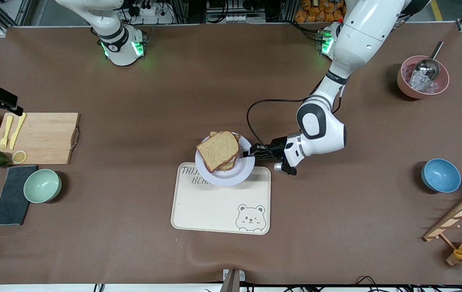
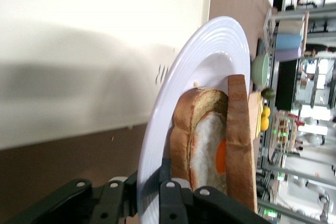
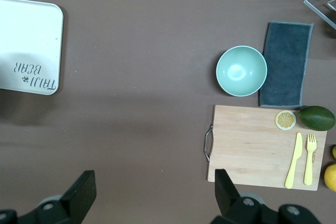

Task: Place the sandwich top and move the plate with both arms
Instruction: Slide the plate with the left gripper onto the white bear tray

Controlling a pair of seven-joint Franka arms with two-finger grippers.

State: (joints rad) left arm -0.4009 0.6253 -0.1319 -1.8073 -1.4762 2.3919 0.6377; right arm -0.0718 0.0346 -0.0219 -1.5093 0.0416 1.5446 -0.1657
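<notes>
The tray (image 1: 214, 207) reads "TAIJI BEAR" in the right wrist view. The left gripper (image 1: 251, 152) is clamped on the rim of the plate (image 1: 239, 172), which overlaps the tray's edge. The bread top (image 1: 218, 150) lies on the sandwich. Only the left wrist view shows the egg (image 2: 210, 148). The right gripper (image 3: 152, 195) hangs wide open and empty, high over the table near the cutting board (image 3: 252, 140).

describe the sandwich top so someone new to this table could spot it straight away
Start at the cream bear tray in the middle of the table; a round pale plate overlaps its edge toward the robots, gripped at the rim by the left gripper. The sandwich top is the plain brown bread slice lying uppermost on that plate. The slice beneath it carries a fried egg, while this one is bare.
</notes>
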